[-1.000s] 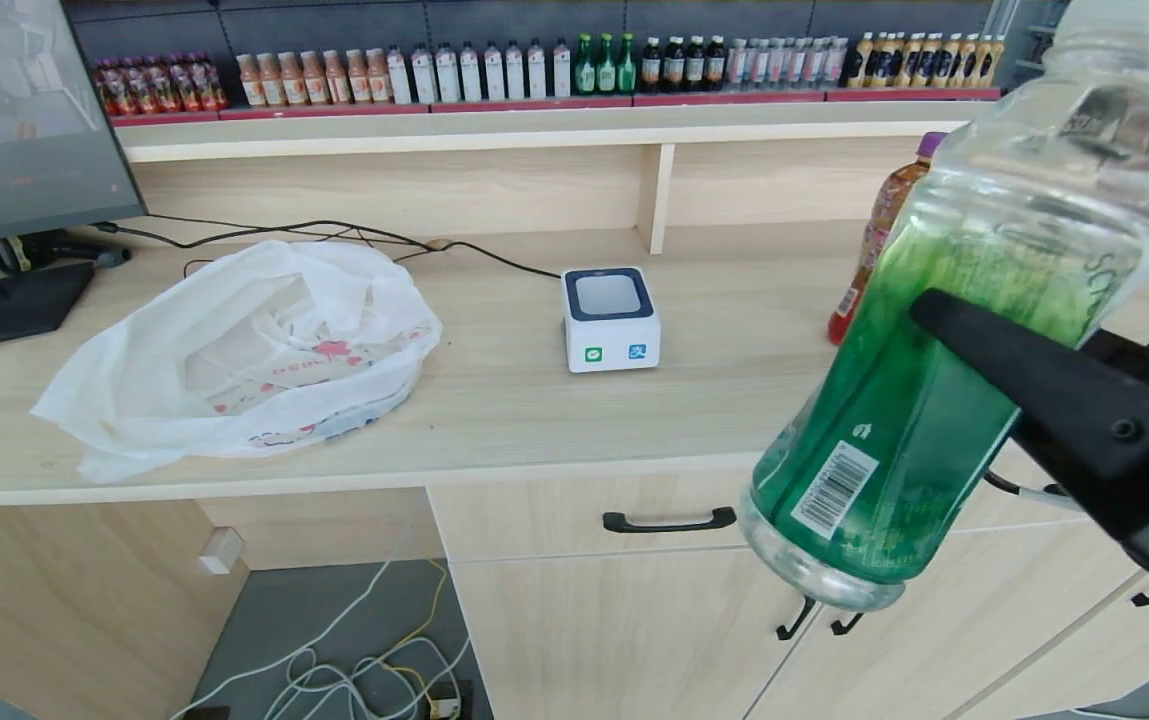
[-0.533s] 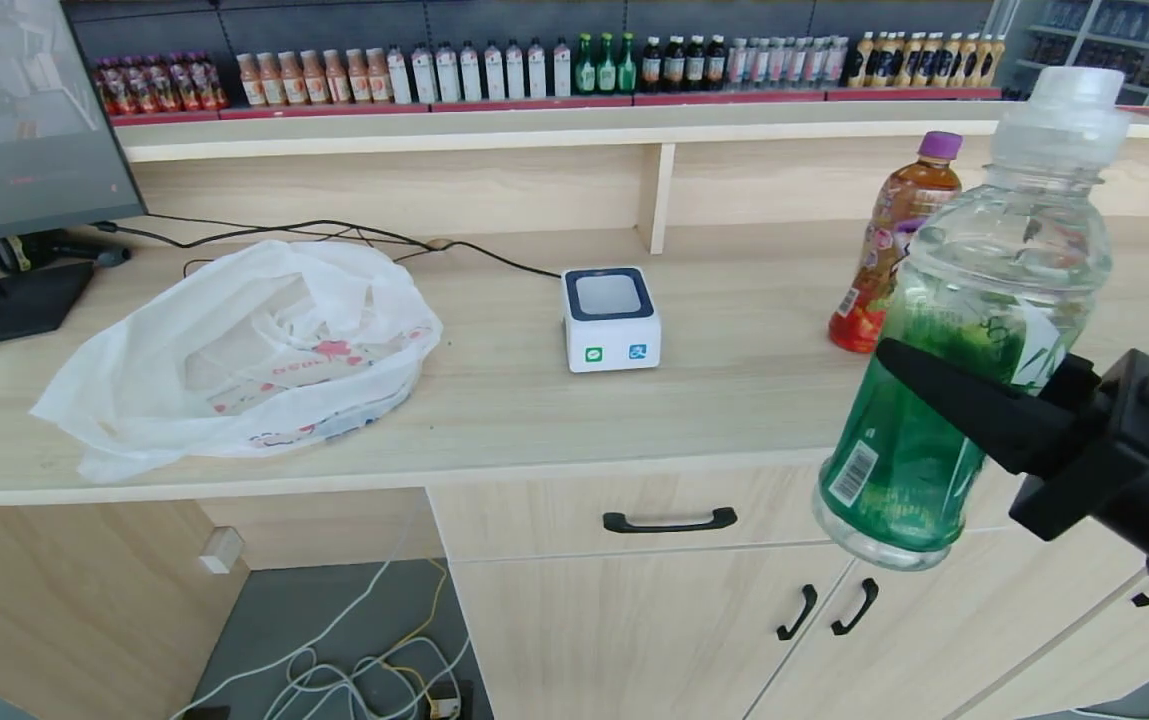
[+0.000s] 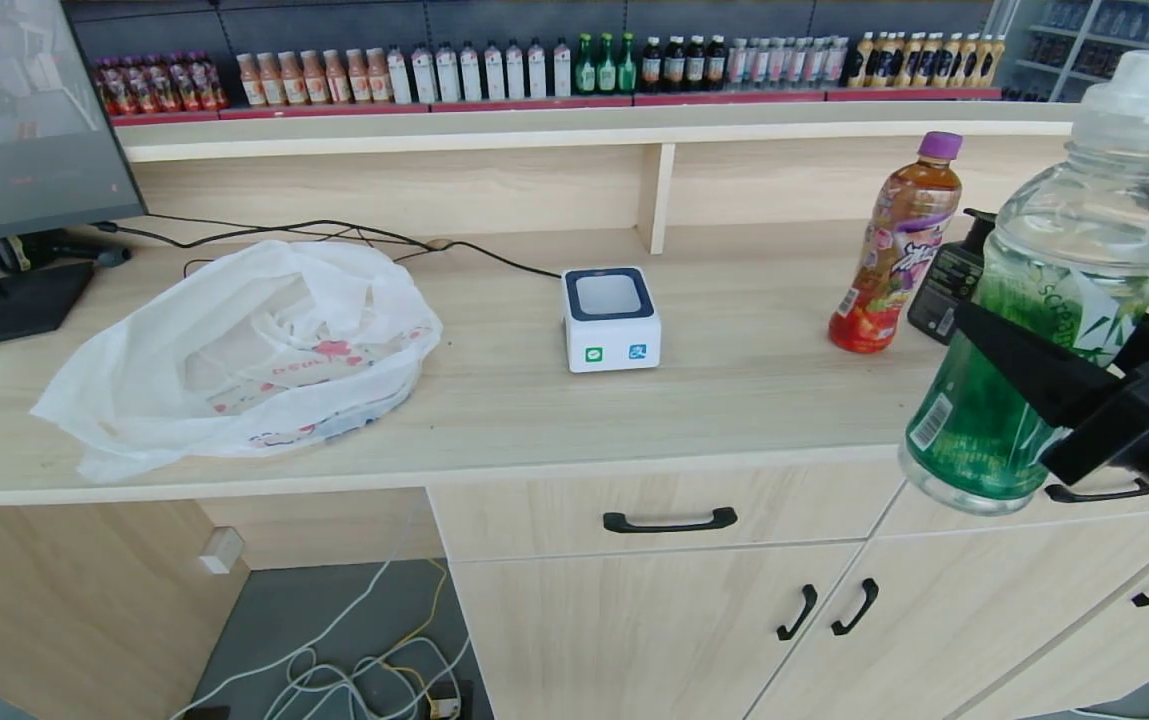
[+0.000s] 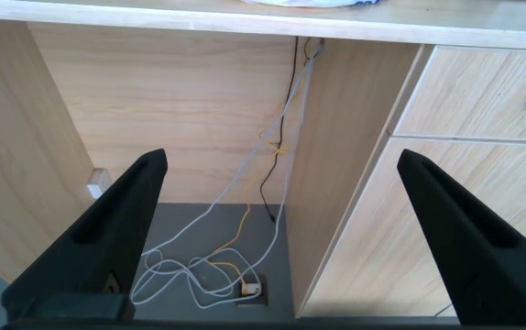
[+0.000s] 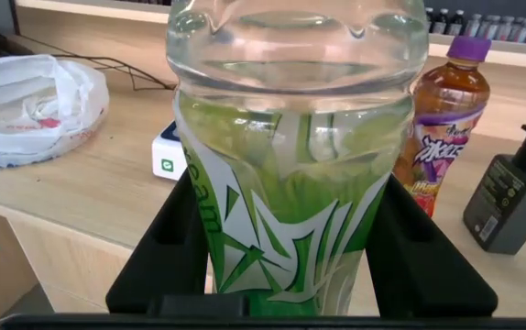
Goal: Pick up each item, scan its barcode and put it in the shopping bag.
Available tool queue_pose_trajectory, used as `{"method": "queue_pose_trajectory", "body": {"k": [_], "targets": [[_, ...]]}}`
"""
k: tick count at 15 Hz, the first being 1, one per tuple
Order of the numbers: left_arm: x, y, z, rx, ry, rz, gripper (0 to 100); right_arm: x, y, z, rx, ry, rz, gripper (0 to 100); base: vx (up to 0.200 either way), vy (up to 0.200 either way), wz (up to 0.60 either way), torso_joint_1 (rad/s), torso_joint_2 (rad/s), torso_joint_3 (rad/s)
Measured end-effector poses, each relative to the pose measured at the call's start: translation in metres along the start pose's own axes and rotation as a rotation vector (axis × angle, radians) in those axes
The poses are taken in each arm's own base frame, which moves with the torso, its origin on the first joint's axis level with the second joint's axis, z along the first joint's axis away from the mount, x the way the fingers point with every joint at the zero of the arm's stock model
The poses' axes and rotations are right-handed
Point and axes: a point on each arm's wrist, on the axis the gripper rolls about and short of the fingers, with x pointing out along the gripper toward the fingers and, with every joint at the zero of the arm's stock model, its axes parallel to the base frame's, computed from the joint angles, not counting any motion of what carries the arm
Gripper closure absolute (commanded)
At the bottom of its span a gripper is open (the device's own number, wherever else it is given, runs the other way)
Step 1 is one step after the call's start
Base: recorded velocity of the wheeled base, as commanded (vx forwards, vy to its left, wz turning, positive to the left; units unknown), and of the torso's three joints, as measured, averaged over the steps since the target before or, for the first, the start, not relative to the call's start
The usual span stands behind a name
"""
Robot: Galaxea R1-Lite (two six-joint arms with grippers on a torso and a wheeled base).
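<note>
Bottle (image 3: pixel 1074 240) clamped in your right gripper (image 5: pixel 292 261), cap up, held just off the counter's (image 3: pixel 734 400) front edge, well right of the scanner (image 3: pixel 611 318).
Your right fingers (image 5: pixel 182 240) press both sides of the green label. In the head view the far finger is hidden behind the bottle, and the wrist view cuts off the cap. Your left gripper (image 4: pixel 281 165) is spread wide on nothing, low before the cabinet. The shopping bag (image 3: pixel 244 350) lies at the counter's left, its contents hard to make out.
</note>
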Motion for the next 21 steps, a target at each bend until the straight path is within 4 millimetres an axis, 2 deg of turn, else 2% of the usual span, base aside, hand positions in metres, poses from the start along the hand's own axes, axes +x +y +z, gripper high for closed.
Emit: {"method": "queue_pose_trajectory", "body": {"k": [4, 6, 21], "targets": [[0.000, 0.000, 0.000, 0.000, 0.000, 0.000, 0, 0.003, 0.001, -0.003, 0.003, 0.012, 0.004, 100, 0.000, 0.000, 0.00, 0.000, 0.00, 0.000], [0.000, 0.000, 0.000, 0.000, 0.000, 0.000, 0, 0.004, 0.001, -0.005, 0.012, 0.021, 0.006, 100, 0.200, 0.000, 0.00, 0.002, 0.00, 0.005], [0.000, 0.000, 0.000, -0.003, 0.000, 0.001, 0, 0.014, 0.001, 0.003, 0.045, -0.014, 0.003, 100, 0.000, 0.000, 0.00, 0.000, 0.00, 0.000]]}}
